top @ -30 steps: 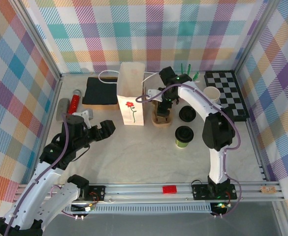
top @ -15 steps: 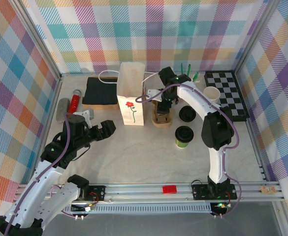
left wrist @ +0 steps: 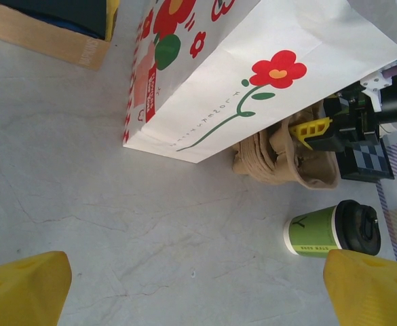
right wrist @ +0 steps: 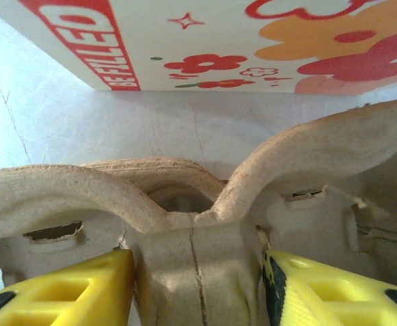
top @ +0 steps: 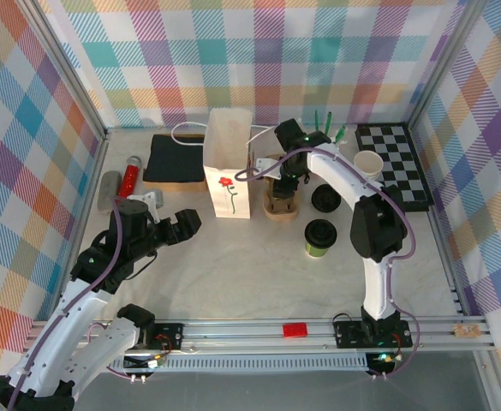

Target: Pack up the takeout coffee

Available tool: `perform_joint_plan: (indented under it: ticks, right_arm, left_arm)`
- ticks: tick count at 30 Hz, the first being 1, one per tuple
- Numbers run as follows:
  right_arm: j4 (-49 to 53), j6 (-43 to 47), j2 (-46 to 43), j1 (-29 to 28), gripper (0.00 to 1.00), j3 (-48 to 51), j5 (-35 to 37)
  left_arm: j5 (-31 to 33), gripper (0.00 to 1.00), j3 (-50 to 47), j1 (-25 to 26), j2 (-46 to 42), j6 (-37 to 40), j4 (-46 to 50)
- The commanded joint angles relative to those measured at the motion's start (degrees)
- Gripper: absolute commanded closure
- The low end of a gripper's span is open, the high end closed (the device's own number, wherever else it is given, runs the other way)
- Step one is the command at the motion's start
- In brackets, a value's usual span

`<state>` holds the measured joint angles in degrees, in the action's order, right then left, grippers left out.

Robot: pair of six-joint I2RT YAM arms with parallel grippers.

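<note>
The takeout coffee (top: 319,237), a short green cup with a black lid, stands on the table right of centre; in the left wrist view the takeout coffee (left wrist: 330,229) is at the lower right. The tall white paper bag (top: 227,163) with a red flower stands open behind it. Beside the bag sits a brown pulp cup carrier (top: 281,206). My right gripper (top: 283,183) reaches down onto it, and in the right wrist view the right gripper (right wrist: 198,275) presses both yellow fingers against the carrier's centre post (right wrist: 191,258). My left gripper (top: 186,224) hangs open left of the bag.
A loose black lid (top: 325,199) lies right of the carrier. A lidless cup (top: 369,163) stands by a checkerboard mat (top: 396,163) at the back right. A black pad (top: 177,158) and a red tube (top: 130,174) lie at the back left.
The right gripper's fingers have drawn together onto the carrier's centre post and its wrist has stayed in place. The left arm has not moved.
</note>
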<state>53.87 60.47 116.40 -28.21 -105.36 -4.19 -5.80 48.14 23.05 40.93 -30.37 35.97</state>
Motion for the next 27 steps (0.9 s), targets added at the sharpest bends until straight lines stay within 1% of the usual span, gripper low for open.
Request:
perform_joint_plan:
  ticks: [1,5,8,12,13,16,20,27]
  right_arm:
    - [0.1,-1.13,-3.34,-0.61,0.48,0.76,-0.34]
    - [-0.71,-1.73,-5.81,-1.21,0.48,2.18,0.53]
    - [-1.66,-2.28,-8.02,-1.93,0.54,3.39,1.61]
    - [-0.89,-2.29,-9.48,-2.48,0.54,3.93,2.16]
    - [-1.14,-2.13,-9.59,-2.55,0.52,4.07,2.32]
    - [-2.32,-1.45,-9.24,-2.47,0.38,4.91,2.22]
    - [-0.3,-1.93,-6.56,-1.65,0.26,2.1,-0.51]
    - [1.18,-1.48,-2.45,-0.21,0.24,-1.29,-2.93]
  left_arm:
    - [1.28,0.05,2.36,-0.64,-0.05,1.27,1.33]
    - [1.96,0.05,3.69,-0.64,-0.15,1.81,2.22]
    - [2.28,0.05,4.46,-0.64,-0.06,2.07,2.62]
    - [2.07,0.05,5.2,-0.64,0.27,2.18,2.54]
    - [1.98,0.05,5.37,-0.64,0.33,2.24,2.59]
    - [1.67,0.05,5.65,-0.64,0.41,2.33,2.71]
    - [1.67,0.05,5.84,-0.64,-0.05,2.29,3.19]
    - [2.52,0.05,6.06,-0.64,-0.97,2.47,4.53]
